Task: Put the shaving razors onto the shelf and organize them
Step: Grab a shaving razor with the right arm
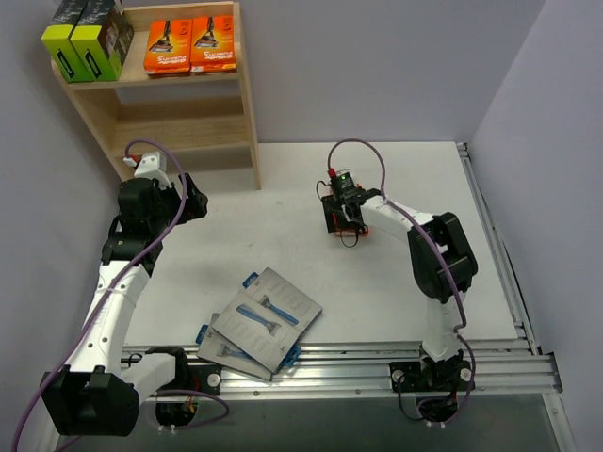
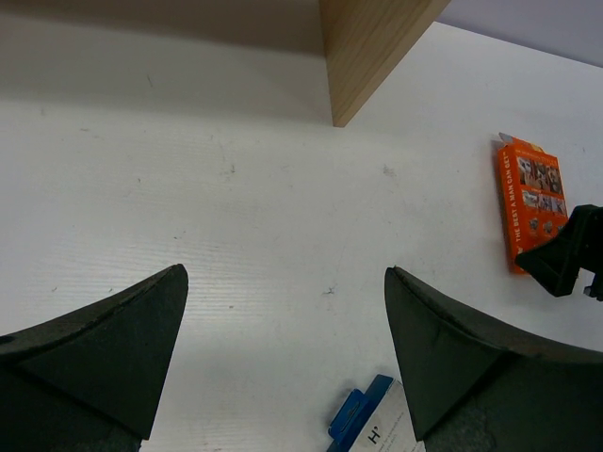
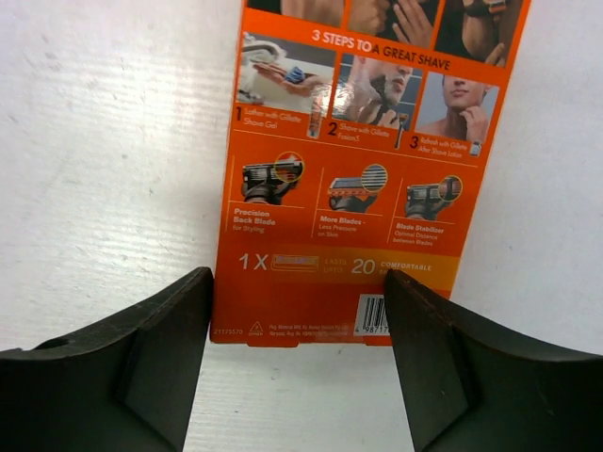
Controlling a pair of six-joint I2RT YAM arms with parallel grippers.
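Note:
A flat orange razor pack [image 3: 349, 169] lies back-side up on the white table [image 1: 405, 282]. My right gripper [image 3: 300, 278] is open and over its near end, one finger by a long edge and the other over its face; in the top view the gripper [image 1: 344, 215] is right over the pack. My left gripper [image 2: 285, 273] is open and empty, high over bare table near the shelf's [image 1: 240, 104] right side panel. The shelf's top tier holds two black and lime-green boxes [image 1: 85, 42] and two orange packs [image 1: 190, 45]. Grey cards with blue razors [image 1: 273, 315] lie overlapped at the table's front.
The left wrist view shows the shelf panel's bottom corner [image 2: 372, 47], the orange pack [image 2: 532, 202] with a right finger [image 2: 570, 254] beside it, and a grey card's blue hang tab [image 2: 363, 424]. The shelf's lower tier [image 1: 179, 146] shows no packs. A metal rail [image 1: 377, 363] runs along the front.

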